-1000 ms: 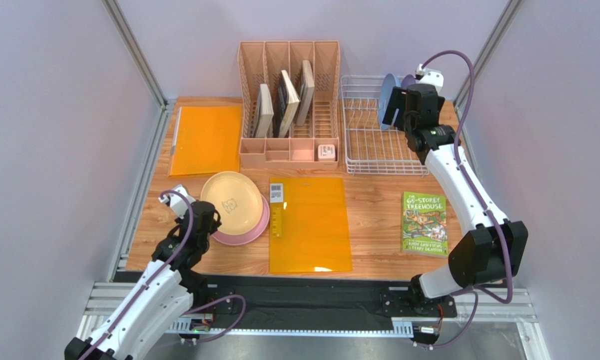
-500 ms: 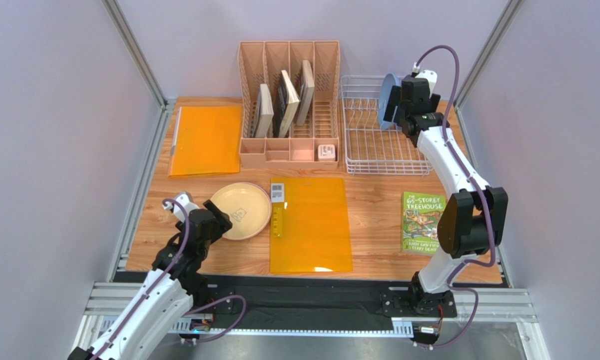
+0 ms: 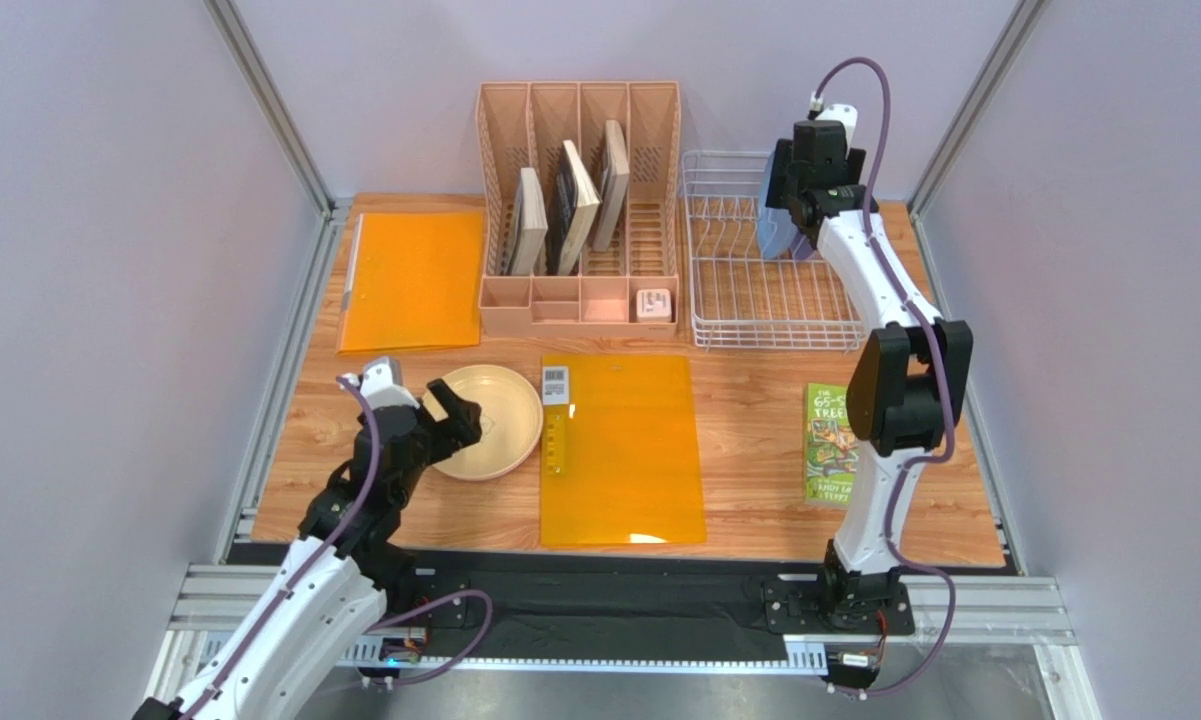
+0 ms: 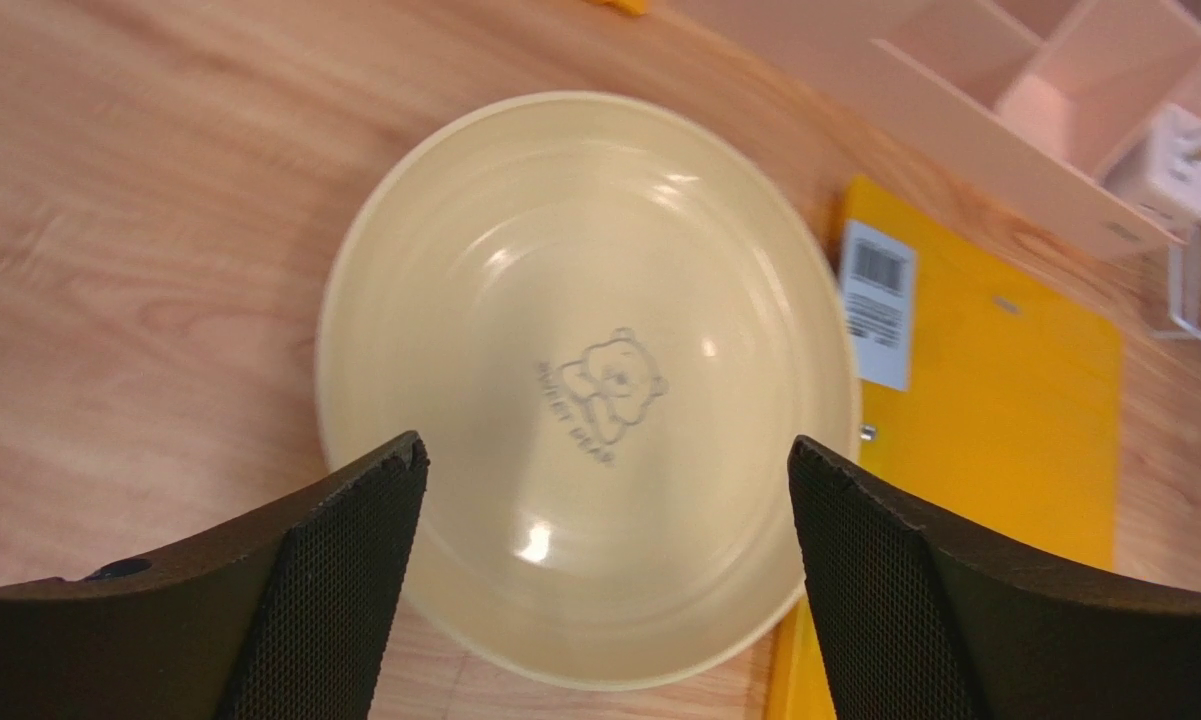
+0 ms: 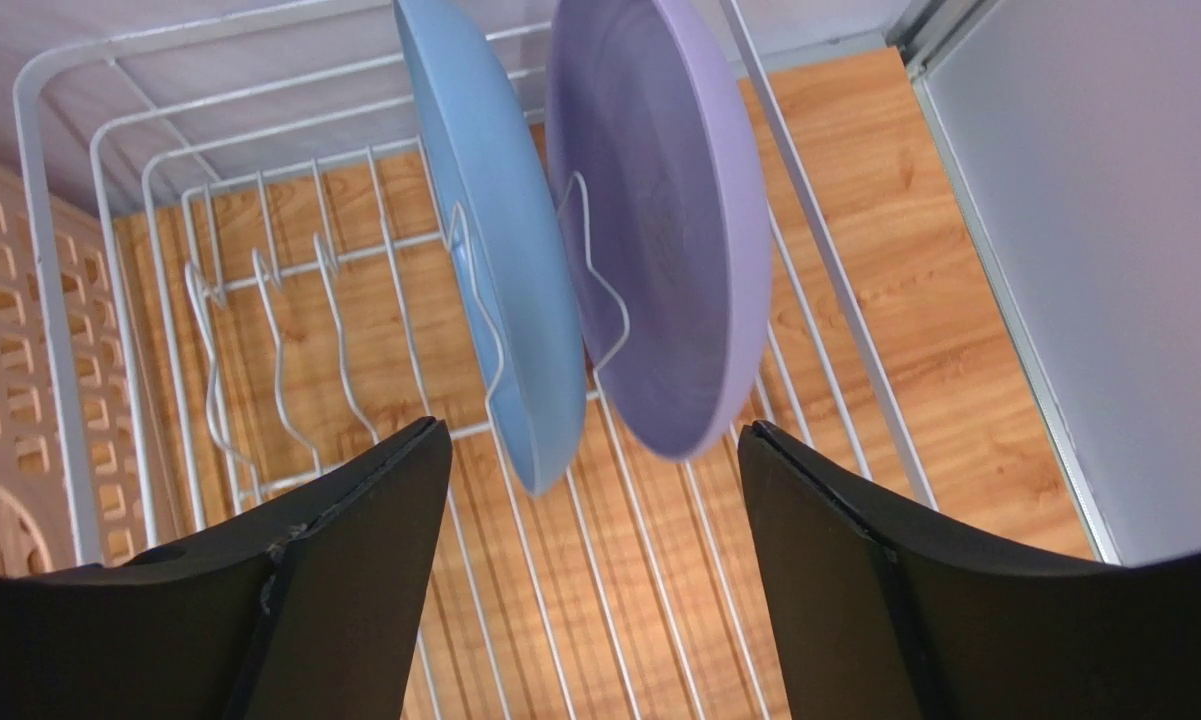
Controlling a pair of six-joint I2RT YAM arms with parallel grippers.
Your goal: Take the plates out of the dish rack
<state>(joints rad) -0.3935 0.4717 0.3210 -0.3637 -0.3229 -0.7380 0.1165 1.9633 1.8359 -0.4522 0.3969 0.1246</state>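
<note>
- L gripper (image 4: 603, 450): jaws were held wide apart, nothing gripped, over cream plate (image 4: 584, 375) laid flat on table (image 4: 141, 225).
- R gripper (image 5: 591, 443): jaws were spread, empty, aimed at blue plate (image 5: 486, 255) & lavender plate (image 5: 666, 225), stood on edge in rack (image 3: 734, 293).
- Plates were judged stiff, light, smooth, prob. breakable; upper rim is best pinched.

Wood-grain table (image 3: 756, 450), closed in by bare lilac-grey walls (image 3: 95, 300); aluminium posts (image 3: 271, 105) at far corners, ridged metal rail (image 3: 997, 618) along near edge. Lit softly, evenly.
</note>
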